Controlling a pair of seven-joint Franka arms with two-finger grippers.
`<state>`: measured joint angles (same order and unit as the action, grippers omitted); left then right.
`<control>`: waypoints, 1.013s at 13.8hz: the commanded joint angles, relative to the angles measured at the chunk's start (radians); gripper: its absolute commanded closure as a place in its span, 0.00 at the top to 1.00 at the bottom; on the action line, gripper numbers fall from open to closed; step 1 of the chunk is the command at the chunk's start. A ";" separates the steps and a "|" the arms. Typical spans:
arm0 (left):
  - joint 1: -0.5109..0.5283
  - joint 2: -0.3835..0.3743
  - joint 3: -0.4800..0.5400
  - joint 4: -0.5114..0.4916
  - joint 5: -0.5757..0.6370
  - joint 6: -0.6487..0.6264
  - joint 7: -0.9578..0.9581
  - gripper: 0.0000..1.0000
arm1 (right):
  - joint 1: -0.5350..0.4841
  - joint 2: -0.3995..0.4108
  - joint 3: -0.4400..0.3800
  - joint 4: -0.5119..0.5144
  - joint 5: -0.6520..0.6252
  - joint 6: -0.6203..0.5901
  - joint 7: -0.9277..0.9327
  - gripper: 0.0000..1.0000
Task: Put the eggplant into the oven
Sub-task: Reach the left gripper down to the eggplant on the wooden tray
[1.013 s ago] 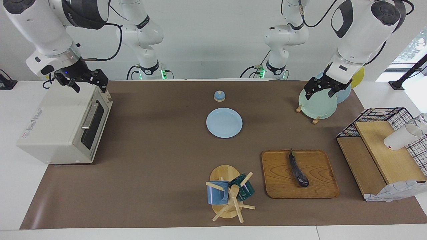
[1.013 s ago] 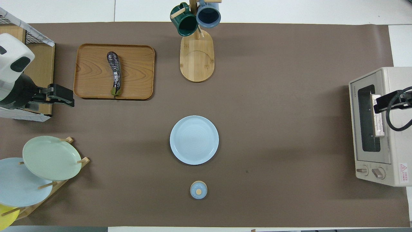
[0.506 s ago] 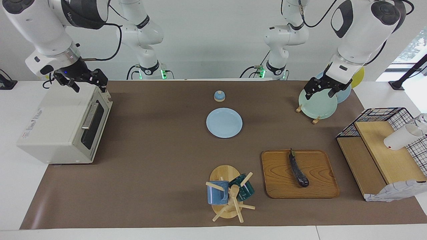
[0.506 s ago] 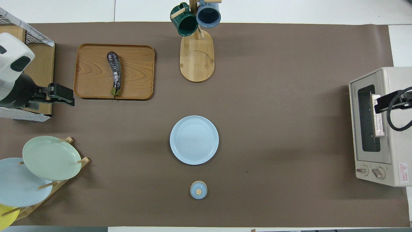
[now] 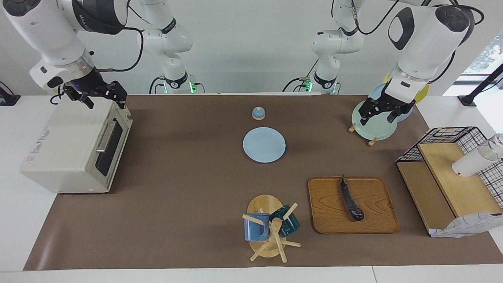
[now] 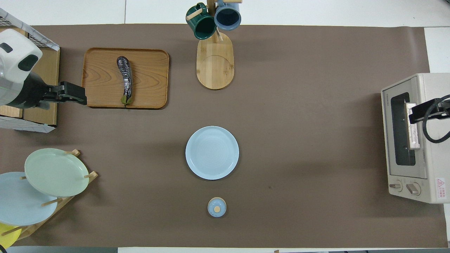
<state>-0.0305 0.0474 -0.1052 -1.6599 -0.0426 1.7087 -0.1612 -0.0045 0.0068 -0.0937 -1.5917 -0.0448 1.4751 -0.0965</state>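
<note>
Facing view: the eggplant (image 5: 351,199) lies untouched on the wooden tray (image 5: 377,188), well apart from both grippers, so nothing of the task is done. The left gripper (image 5: 384,111), fingers spread and empty, hangs in the air over the plate rack (image 5: 371,126); the tray sits well below it in this view. The right gripper (image 5: 95,94), also spread and empty, hovers over the top edge of the oven (image 5: 67,147), whose door looks closed, its handle just beneath the fingers.

Overhead view: the left gripper (image 6: 73,97) points toward the tray (image 6: 147,77) and appears at its edge, the eggplant (image 6: 125,80) a short way off its tips. The right gripper (image 6: 422,111) covers the oven (image 6: 415,168) door's handle. Opening the door, picking up the eggplant and carrying it across all appear left to do.
</note>
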 commanded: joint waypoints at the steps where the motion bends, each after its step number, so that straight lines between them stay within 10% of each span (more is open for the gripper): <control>1: 0.001 0.135 0.001 0.081 -0.020 0.017 0.003 1.00 | -0.008 -0.011 0.000 -0.005 0.026 -0.012 0.009 1.00; 10: -0.016 0.570 -0.008 0.334 -0.013 0.196 0.005 1.00 | -0.008 -0.011 0.000 -0.005 0.026 -0.010 0.014 1.00; 14: -0.022 0.585 -0.008 0.267 -0.017 0.316 0.005 1.00 | -0.006 -0.011 0.000 -0.005 0.026 -0.010 0.014 1.00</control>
<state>-0.0402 0.6270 -0.1217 -1.3785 -0.0473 1.9860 -0.1612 -0.0045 0.0068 -0.0937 -1.5918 -0.0448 1.4751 -0.0965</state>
